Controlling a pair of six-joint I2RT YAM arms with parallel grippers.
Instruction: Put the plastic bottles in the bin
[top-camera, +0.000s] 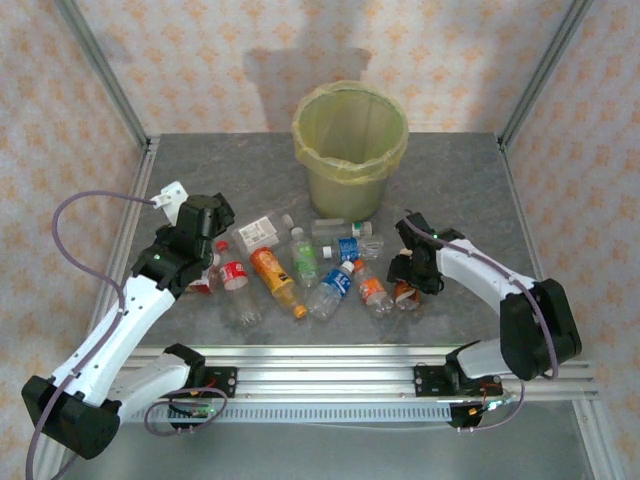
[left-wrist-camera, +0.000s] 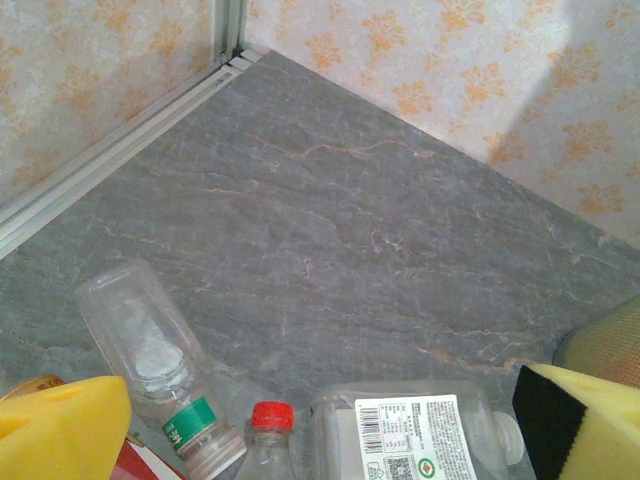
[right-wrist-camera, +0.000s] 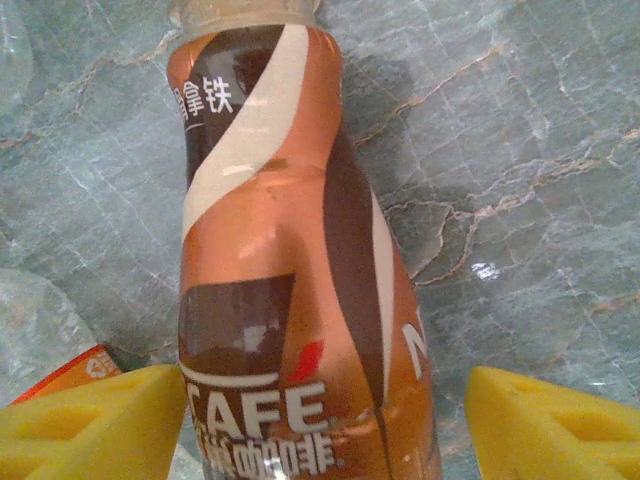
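Several plastic bottles (top-camera: 303, 262) lie scattered mid-table in front of the bin (top-camera: 345, 185), which has a yellow-green bag liner. My right gripper (top-camera: 409, 274) is open and straddles a lying orange-brown coffee bottle (right-wrist-camera: 290, 280). Its left pad (right-wrist-camera: 100, 425) is close against the bottle, while its right pad (right-wrist-camera: 550, 425) stands just slightly off. My left gripper (top-camera: 212, 232) is open over the left end of the pile, with nothing between its pads (left-wrist-camera: 60, 430). Just ahead of it lie a green-banded clear bottle (left-wrist-camera: 150, 365), a red-capped bottle (left-wrist-camera: 270, 420) and a white-labelled bottle (left-wrist-camera: 410, 435).
Metal frame posts (top-camera: 105, 75) and patterned walls close in the table at the back and sides. An aluminium rail (top-camera: 330, 365) runs along the near edge. Bare grey tabletop (left-wrist-camera: 330, 220) stretches behind the bottles toward the back-left corner.
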